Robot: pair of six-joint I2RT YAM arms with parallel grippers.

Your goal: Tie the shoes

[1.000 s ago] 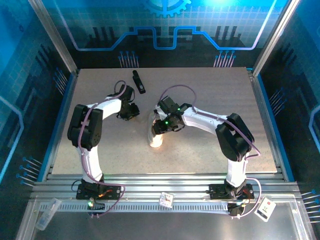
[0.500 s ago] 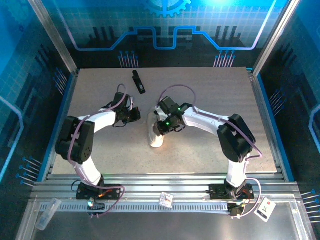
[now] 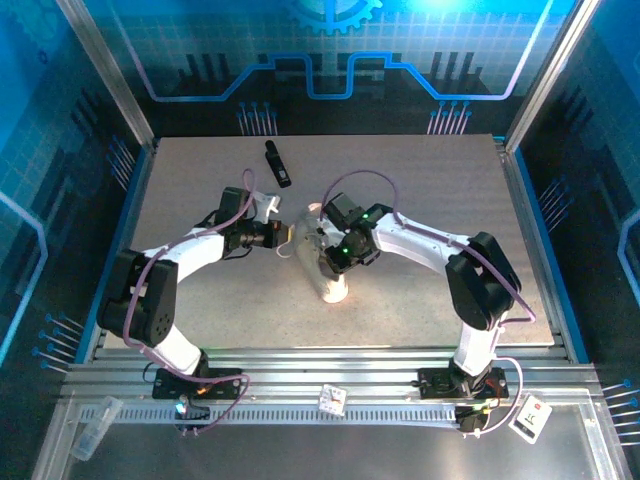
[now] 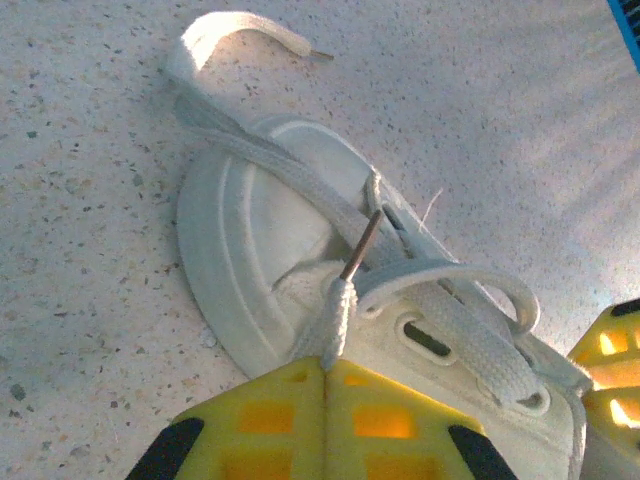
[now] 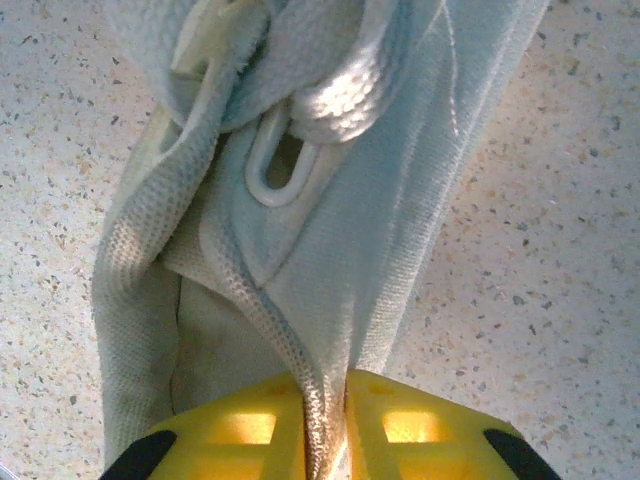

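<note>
1. White canvas sneaker lies near the middle of the table, between the two arms and well apart from the black bar at the far side.
2. Its laces are loose and untied; one free end curls on the table beyond the shoe.
3. The left gripper is clamped fully together on a lace end, just behind its thin brown aglet.
4. The right gripper has its fingers almost together, pinching a woven strip at the shoe's side. It looks like lace, though it could be the edge of the upper.
5. The shoe is probably very light, and its soft upper folds, so any pull on a lace is likely to drag or tip it.
6. The flat woven laces are limp but should pinch well. Take them a little back from the aglet, which is stiff, narrow and could slip out.
</note>
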